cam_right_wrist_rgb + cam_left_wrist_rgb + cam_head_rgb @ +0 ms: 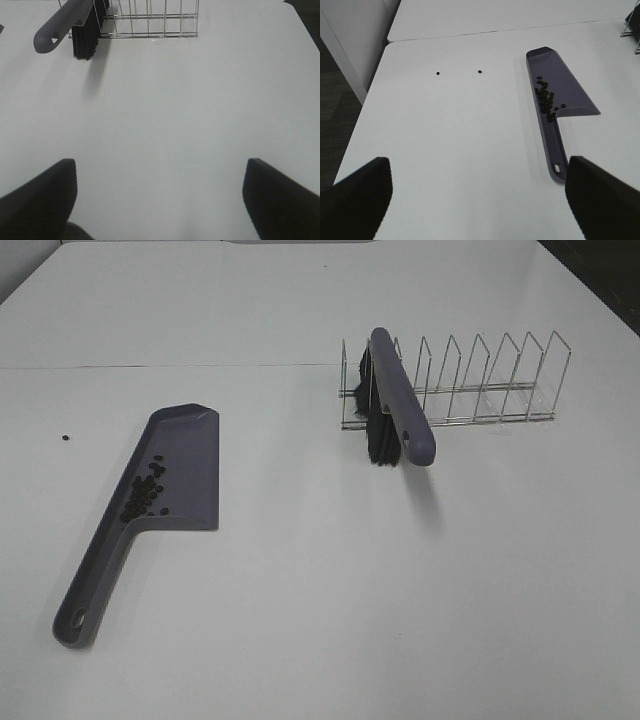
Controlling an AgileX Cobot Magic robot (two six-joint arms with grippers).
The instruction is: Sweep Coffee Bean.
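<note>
A heap of coffee beans (145, 495) lies in the purple-grey dustpan (185, 455), which rests flat on the white table at the left, handle toward the front. One stray bean (66, 438) lies on the table left of the pan. The left wrist view shows the dustpan (555, 90), its beans (546, 97) and two stray beans (437, 73) (479, 72). The brush (400, 400) leans in the wire rack (480, 380), bristles down. My left gripper (477, 170) is open and empty, well short of the pan. My right gripper (160, 170) is open and empty, back from the brush (65, 25).
The wire rack (150, 20) stands at the back right with several empty slots. A seam between two tabletops (150, 366) runs across behind the dustpan. The table's left edge (370, 95) drops to a dark floor.
</note>
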